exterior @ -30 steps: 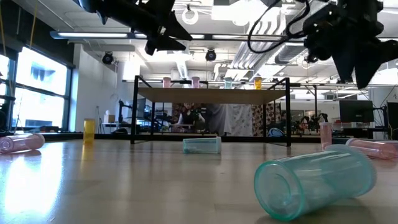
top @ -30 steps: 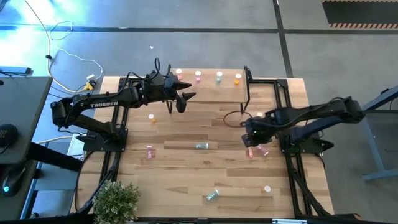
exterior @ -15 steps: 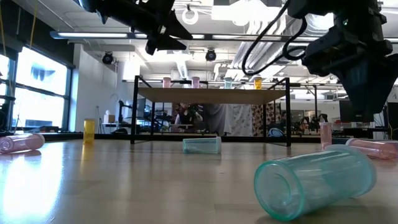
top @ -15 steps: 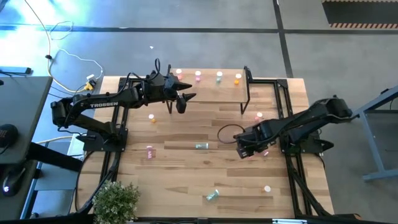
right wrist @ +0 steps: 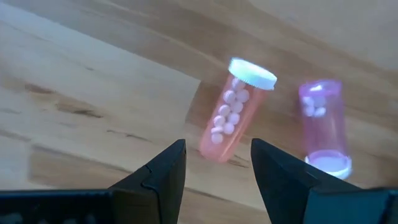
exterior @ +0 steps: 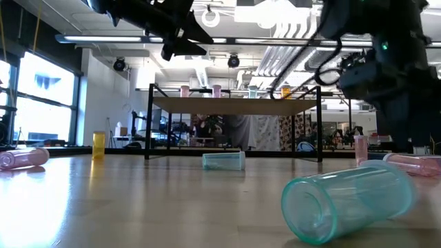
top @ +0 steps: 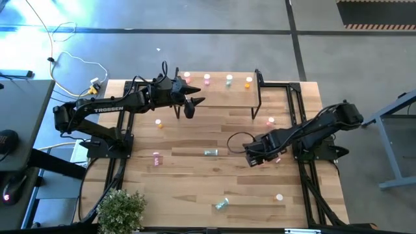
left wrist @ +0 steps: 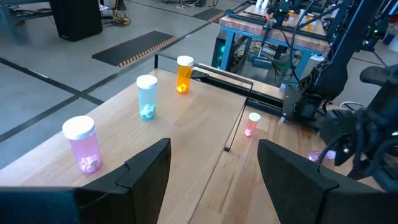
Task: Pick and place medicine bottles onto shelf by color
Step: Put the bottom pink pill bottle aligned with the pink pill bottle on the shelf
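Approach step: right gripper [right wrist: 214, 165], jaws apart and empty, hovers over a lying pink bottle [right wrist: 233, 112] (2 lie there), needing descent; left gripper [left wrist: 211, 165] waits wide beside the shelf [top: 221, 97].

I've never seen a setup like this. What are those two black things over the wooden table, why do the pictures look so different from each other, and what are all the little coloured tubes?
They are two robot arms. One picture looks straight down on the table, one looks level across the tabletop, and two come from cameras on the arms' wrists.

The tubes are medicine bottles. Four already stand on the shelf, a small board on black legs; others lie scattered on the table, like the teal bottle close to the low camera.

The left gripper hovers open and empty by the shelf; its camera sees a pink bottle on the shelf, a pale blue one and an orange one.

The right gripper is low over the table, fingers open, holding nothing. Just ahead of them lie a salmon-pink bottle and a purple-pink bottle.
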